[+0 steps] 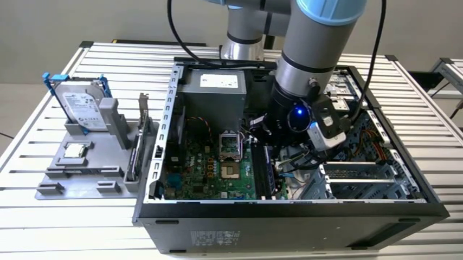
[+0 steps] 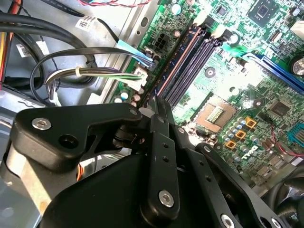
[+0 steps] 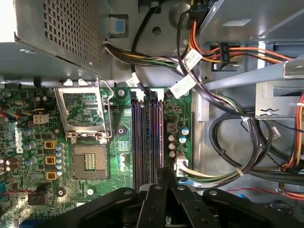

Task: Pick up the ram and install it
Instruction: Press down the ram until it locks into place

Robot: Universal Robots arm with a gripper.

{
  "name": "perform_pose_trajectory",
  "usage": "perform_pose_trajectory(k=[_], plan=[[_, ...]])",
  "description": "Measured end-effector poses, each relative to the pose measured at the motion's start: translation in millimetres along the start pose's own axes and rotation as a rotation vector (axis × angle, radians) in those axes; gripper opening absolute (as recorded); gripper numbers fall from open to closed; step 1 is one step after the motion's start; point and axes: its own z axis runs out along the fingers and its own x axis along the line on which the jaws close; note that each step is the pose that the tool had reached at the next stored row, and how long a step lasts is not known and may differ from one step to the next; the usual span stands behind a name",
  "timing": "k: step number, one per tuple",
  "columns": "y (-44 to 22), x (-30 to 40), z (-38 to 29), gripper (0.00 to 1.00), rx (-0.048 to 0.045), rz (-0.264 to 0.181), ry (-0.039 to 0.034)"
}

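Your gripper [image 1: 269,142] fingertips hidden by its own black linkage in both wrist views, ram [image 1: 270,172] mostly behind the arm [image 1: 311,59].

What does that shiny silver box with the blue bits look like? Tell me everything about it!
It's a hard drive, a flat silver metal box with a white label on its face. A blue frame that looks like plastic runs along its edges and sticks up at the top corners. It stands upright on its edge, leaning slightly, with its bottom slotted into a grey stand on the slatted table, to the exterior view's left of the open computer case.
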Motion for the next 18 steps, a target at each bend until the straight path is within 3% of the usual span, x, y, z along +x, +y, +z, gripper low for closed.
perform_pose_trajectory(k=[3, 11, 18], plan=[[0.0, 0.0, -0.2, 0.0, -0.0001, 0.004, 0.0003], [0.0, 0.0, -0.1, 0.0, -0.0003, 0.065, 0.0034], [0.1, 0.3, -0.1, 0.0, 0.0003, -0.027, 0.0004]])
